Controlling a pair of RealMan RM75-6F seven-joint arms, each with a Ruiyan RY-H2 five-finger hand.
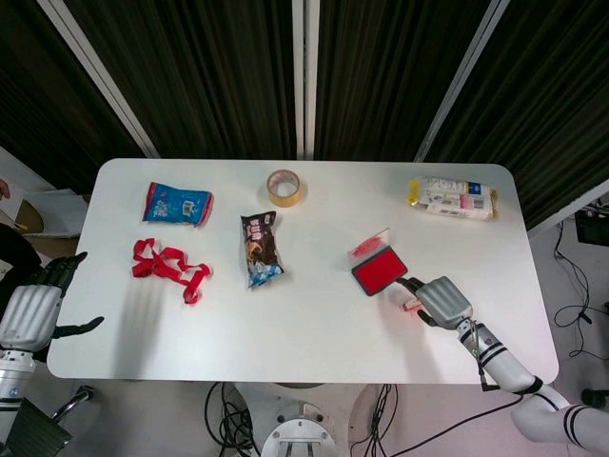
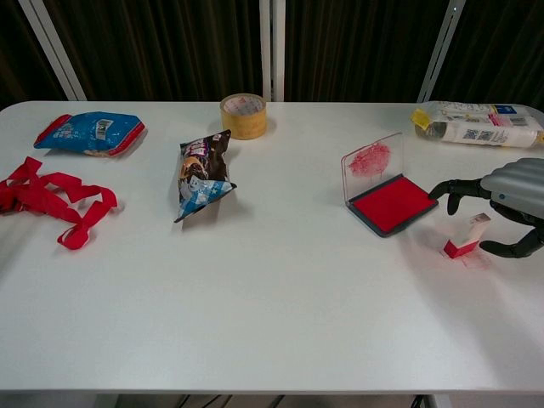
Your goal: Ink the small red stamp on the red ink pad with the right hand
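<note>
right hand [image 2: 510,208] cut off by chest view's edge, its arm out of frame

White table [image 1: 304,324], dark ribbed curtains [image 1: 190,67]
</note>
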